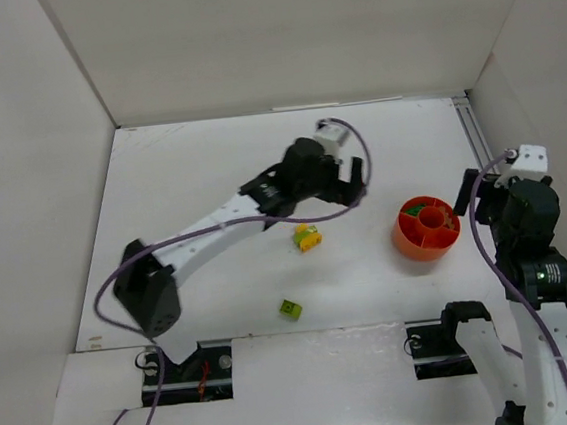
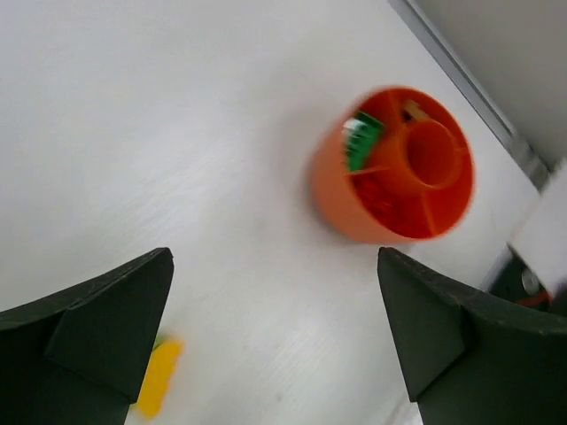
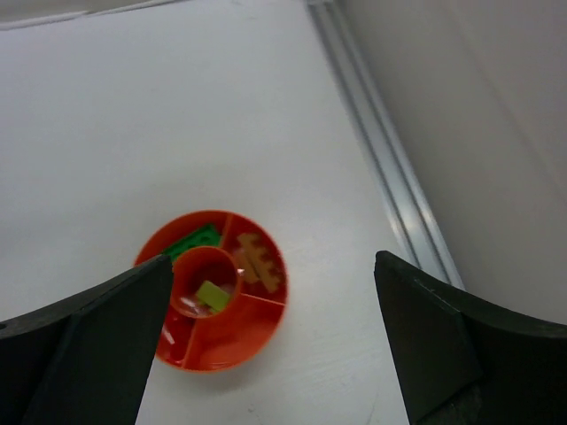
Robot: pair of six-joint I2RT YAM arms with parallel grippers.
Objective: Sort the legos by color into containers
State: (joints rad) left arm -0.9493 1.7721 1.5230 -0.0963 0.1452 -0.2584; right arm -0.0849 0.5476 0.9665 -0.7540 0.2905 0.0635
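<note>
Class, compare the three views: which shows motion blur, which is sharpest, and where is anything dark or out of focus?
Left wrist: orange bowl and yellow lego smeared by motion blur. Right wrist: bowl reasonably sharp, but the camera's own fingers are dark and soft-edged. Top external: even, diffuse light, faint shadows, lime lego crisp.

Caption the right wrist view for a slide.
Open right jaws frame the orange bowl: green lego, brown lego, lime lego, each in its own compartment.
</note>
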